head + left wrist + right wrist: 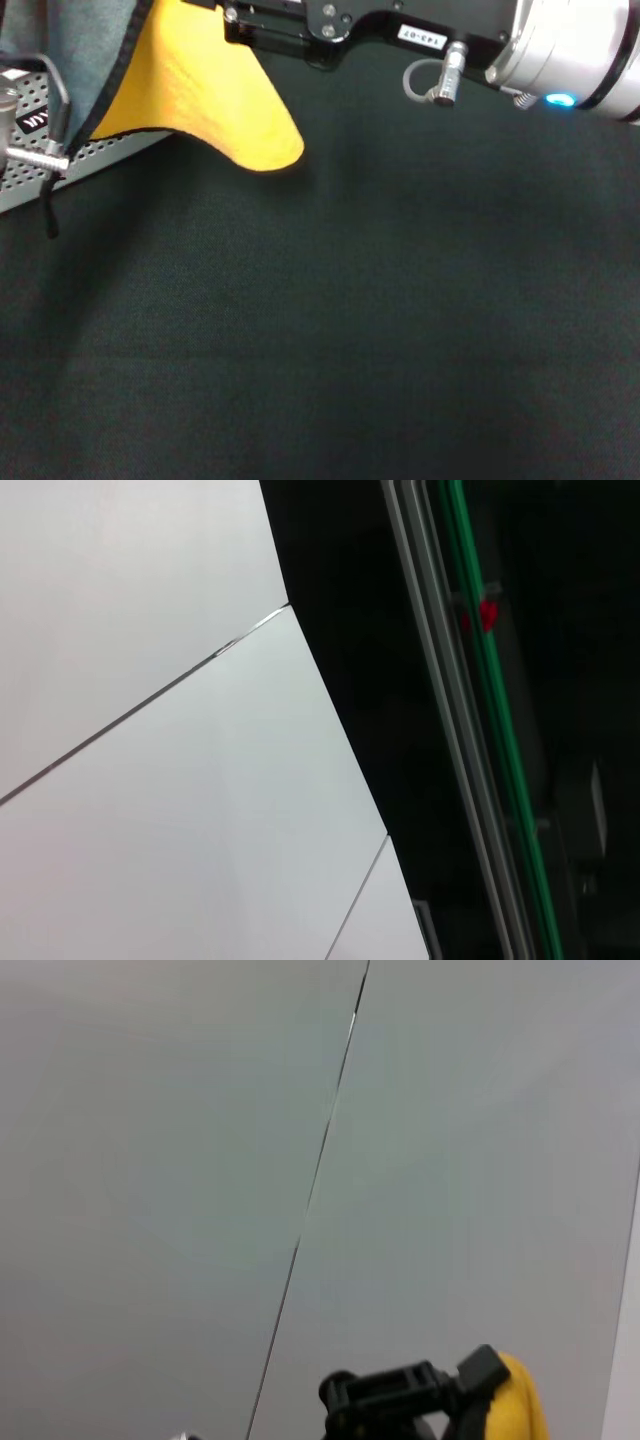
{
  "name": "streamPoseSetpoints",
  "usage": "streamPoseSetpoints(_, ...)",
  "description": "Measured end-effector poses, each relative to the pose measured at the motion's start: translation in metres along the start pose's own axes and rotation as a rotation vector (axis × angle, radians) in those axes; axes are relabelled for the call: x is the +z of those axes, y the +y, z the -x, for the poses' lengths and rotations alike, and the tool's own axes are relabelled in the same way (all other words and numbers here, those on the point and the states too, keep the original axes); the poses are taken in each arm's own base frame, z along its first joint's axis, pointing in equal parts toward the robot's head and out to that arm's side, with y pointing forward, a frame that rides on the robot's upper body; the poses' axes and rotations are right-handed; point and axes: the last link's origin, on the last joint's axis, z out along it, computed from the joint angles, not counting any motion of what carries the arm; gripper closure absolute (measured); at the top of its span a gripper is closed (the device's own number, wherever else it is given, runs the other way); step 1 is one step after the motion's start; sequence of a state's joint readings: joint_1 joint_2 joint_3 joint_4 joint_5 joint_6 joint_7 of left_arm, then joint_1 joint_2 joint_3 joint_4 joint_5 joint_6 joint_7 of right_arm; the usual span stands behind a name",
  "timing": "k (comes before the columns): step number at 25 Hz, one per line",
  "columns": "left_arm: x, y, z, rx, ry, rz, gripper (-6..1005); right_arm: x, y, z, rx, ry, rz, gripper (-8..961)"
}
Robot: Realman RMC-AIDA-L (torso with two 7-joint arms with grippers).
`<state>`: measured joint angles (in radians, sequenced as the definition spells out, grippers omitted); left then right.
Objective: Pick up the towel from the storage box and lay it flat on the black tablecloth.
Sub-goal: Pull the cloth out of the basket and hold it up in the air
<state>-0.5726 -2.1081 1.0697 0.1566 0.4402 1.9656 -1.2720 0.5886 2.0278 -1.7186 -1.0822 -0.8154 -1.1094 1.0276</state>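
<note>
The black tablecloth (pixel 380 320) fills nearly the whole head view and lies bare, so laying the towel flat on it is, by my reading, all still to do. The storage box (pixel 100 152) shows only as a strip of perforated grey wall and rim at the far left edge of the surface. The towel (pixel 200 90) is lifted: it hangs from the top of the view with its yellow-orange face outward and a grey-green fold behind the black stitched edge, its rounded lower corner dangling above the cloth just beside the box rim, apparently clear of the box. The pick-up looks done; carrying it over open cloth, lowering and spreading remain. The right hand (pixel 285 25) reaches in from the right along the top edge, and the towel hangs right at its black tip, but it is open; the left hand is most likely the one clenched on the fabric. The left hand shows at the bottom of the right wrist view; its wrist camera faces pale panels.
</note>
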Motion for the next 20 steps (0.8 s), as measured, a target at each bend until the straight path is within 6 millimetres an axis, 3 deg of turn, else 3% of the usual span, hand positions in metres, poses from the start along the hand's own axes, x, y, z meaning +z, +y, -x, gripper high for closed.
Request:
streamPoseSetpoints(3,0.0,0.0,0.001,0.004,-0.003,-0.001,971,0.003,-0.001,0.003,-0.028,-0.014,0.001,270)
streamPoseSetpoints(13,0.001,0.001,0.004,0.004,-0.019,0.007,970,0.013,-0.01,0.005,-0.047,-0.013,-0.034,473)
streamPoseSetpoints(20,0.003,-0.001,0.008,-0.007,-0.025,0.002,970,0.018,-0.013,0.002,-0.047,-0.003,-0.024,512)
